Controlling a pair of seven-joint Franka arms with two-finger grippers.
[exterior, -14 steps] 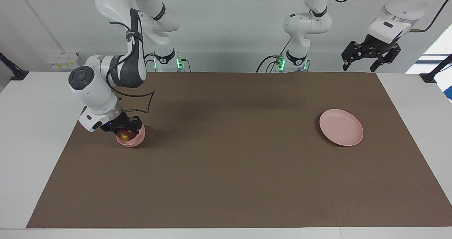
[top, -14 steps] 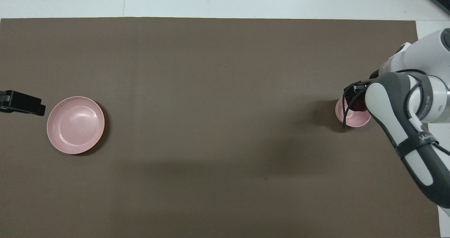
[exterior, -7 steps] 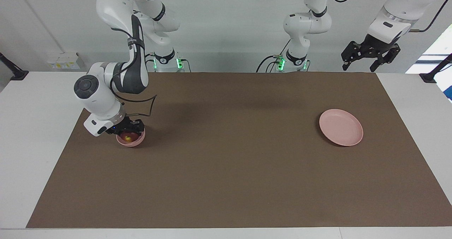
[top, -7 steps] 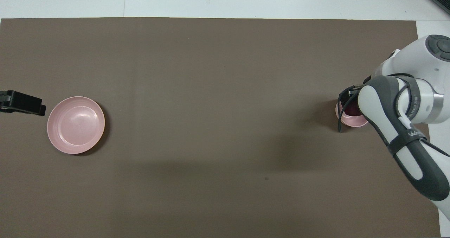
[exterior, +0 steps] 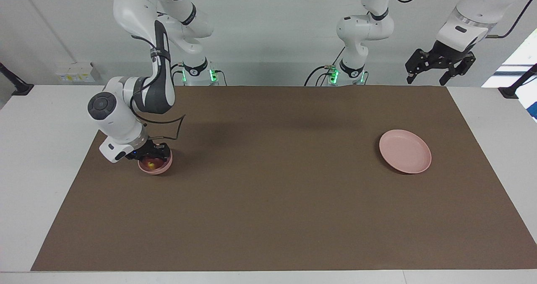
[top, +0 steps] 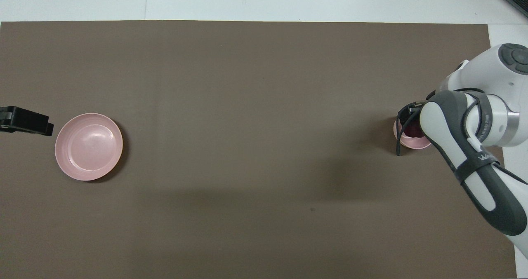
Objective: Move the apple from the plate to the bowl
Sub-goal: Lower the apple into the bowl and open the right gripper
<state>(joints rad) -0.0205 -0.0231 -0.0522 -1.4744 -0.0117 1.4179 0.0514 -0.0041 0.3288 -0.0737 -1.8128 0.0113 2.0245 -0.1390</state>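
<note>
The small deep pink bowl [exterior: 162,169] stands at the right arm's end of the table. The dark red apple [exterior: 149,163] with its yellowish patch sits low inside it. My right gripper [exterior: 151,157] reaches down into the bowl, right at the apple. In the overhead view the right arm covers much of the bowl [top: 412,143], and a dark part of the apple [top: 411,129] shows beside the gripper [top: 407,120]. The flat pink plate [exterior: 405,151] lies bare at the left arm's end and shows in the overhead view [top: 88,146]. My left gripper [exterior: 426,81] [top: 26,122] waits open, raised beside the plate.
A brown mat [exterior: 268,200] covers the table between the bowl and the plate. White table margin [exterior: 42,149] runs along the mat's ends.
The right gripper lowered the apple deeper into the bowl, and the bowl stayed where it was. The arm's elbow shifted slightly. The left arm has not moved.
</note>
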